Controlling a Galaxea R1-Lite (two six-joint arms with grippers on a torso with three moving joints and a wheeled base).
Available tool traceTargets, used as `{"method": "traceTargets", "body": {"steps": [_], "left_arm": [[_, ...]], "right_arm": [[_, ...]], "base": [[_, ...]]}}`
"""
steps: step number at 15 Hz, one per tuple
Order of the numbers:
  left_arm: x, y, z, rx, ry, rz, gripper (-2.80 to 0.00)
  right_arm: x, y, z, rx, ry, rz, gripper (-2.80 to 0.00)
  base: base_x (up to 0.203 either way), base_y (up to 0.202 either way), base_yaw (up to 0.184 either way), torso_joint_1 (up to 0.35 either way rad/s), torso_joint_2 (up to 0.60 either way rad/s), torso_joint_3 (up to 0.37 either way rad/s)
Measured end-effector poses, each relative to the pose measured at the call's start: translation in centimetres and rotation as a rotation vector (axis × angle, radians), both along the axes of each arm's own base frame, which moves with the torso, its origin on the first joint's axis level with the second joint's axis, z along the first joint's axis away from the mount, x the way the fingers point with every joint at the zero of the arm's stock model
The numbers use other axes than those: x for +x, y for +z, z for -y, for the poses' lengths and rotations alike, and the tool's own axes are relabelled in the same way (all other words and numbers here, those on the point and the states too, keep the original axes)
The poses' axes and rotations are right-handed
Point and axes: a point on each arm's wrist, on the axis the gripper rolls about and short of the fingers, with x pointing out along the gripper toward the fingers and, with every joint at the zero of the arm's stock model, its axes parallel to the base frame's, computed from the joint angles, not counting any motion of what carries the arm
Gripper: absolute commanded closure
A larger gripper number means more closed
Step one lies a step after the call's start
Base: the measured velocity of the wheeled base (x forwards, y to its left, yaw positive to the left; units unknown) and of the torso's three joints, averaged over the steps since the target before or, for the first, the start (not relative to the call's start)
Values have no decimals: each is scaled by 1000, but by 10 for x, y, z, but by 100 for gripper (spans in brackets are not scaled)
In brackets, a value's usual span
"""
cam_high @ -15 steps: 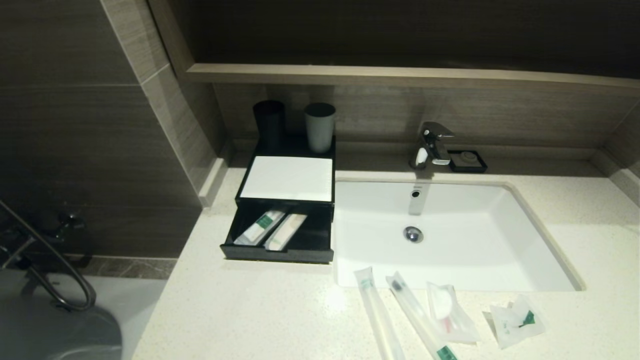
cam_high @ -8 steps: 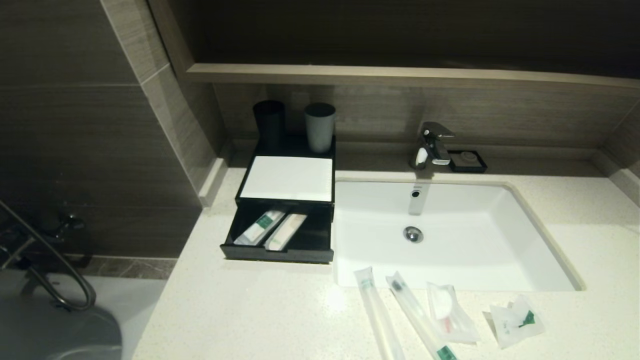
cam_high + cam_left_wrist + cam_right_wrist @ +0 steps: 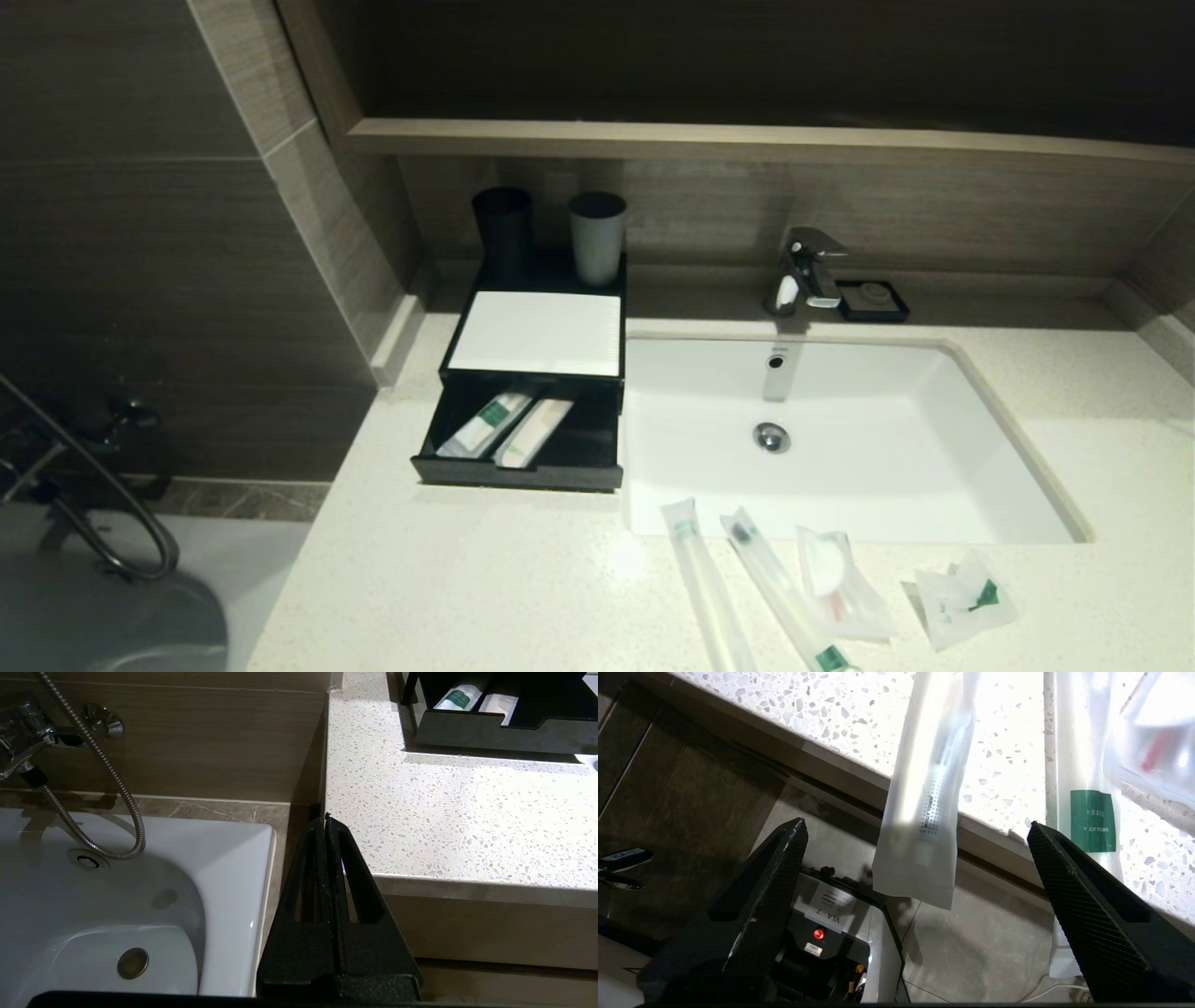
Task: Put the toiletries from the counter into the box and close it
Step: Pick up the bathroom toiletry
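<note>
Between my wide-spread right jaws, one long clear packet (image 3: 924, 788) overhangs the speckled counter (image 3: 1008, 756) edge. Beside my right-hand jaw lies the green-labelled long packet (image 3: 1087, 807); beyond it the pink-stick packet (image 3: 1153, 746).

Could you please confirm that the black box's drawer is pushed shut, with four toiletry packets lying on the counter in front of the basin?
Not quite: the head view shows the box with its drawer pulled open, two packets already inside. Four toiletry packets do lie on the counter in front of the basin.

left hand (image 3: 325, 821): fingers pressed together | right hand (image 3: 917, 828): fingers spread wide
</note>
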Motion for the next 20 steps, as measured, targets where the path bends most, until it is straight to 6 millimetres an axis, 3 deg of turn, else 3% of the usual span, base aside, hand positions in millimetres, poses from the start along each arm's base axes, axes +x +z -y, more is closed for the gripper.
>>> {"method": "traceTargets", "body": {"steps": [6,7,20], "left_arm": [[0,0,0,0,0,0,0],[0,0,0,0,0,0,0],[0,0,0,0,0,0,0]], "right_arm": [[0,-4,0,-18,-4,4,-280],[0,-4,0,-21,-5,4,0],[-1,-3,10,-42,-19,15,0]], "base": [[0,0,0,0,0,0],[0,0,0,0,0,0],[0,0,0,0,0,0]]}}
